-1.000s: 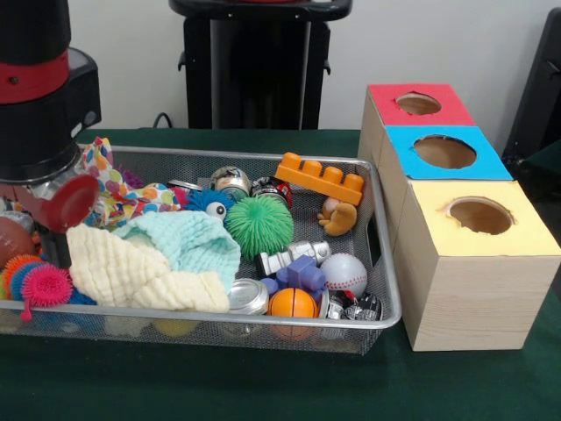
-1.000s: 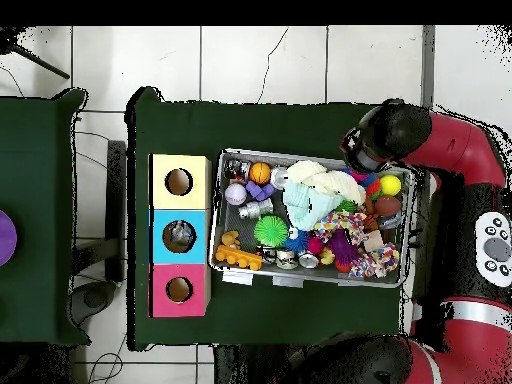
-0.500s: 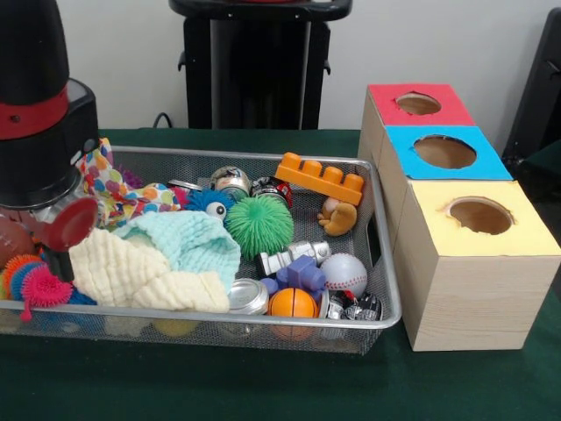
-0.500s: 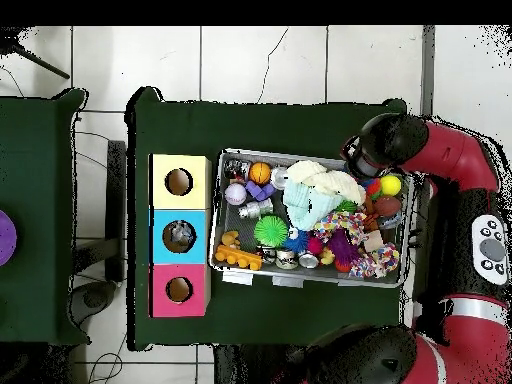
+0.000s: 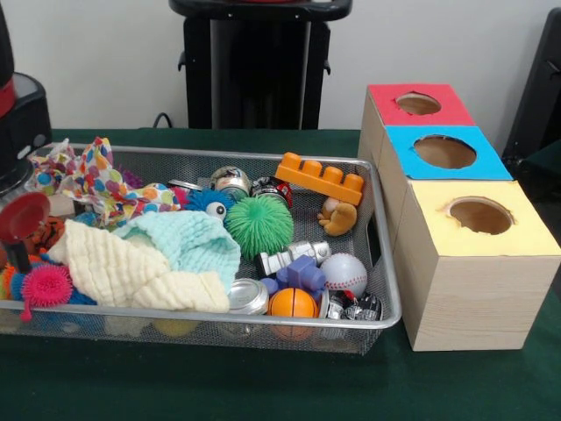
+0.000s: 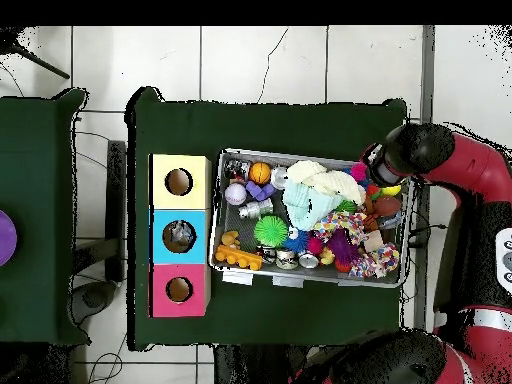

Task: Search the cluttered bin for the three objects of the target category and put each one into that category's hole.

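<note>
Gripper [image 5: 19, 230] hangs beside pink spiky ball [image 5: 46, 285], apart.

One wire bin [image 5: 383, 289] is sitting on the table, and three boxes are standing beside it: one red [image 5: 419, 103], one blue [image 5: 445, 151], one yellow [image 5: 480, 216], each showing one hole. Inside the bin, two plain cloths are lying: one mint [image 5: 188, 246], one cream [image 5: 123, 272]. Several balls are showing, among them one baseball [image 5: 344, 274], one orange ball [image 5: 293, 303], one green spiky ball [image 5: 259, 224]. One orange brick [image 5: 320, 178] and three cans [image 5: 248, 296] [image 5: 231, 181] [image 5: 272, 189] are also counting visibly.
</note>
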Motion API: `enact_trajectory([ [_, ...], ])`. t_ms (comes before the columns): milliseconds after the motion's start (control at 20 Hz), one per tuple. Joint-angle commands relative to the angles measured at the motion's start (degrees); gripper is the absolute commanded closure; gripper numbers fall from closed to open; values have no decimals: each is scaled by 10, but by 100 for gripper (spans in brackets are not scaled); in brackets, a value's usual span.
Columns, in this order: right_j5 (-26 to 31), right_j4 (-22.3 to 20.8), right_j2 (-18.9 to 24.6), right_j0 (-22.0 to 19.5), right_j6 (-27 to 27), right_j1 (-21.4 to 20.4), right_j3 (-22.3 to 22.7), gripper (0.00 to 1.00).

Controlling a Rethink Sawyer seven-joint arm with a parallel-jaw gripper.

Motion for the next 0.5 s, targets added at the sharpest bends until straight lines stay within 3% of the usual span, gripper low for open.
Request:
enact_trajectory([
  [50, 43, -24, 14, -18, -132, 30, -25, 100],
  [500, -17, -3, -6, -6, -45, -26, 106, 100],
])
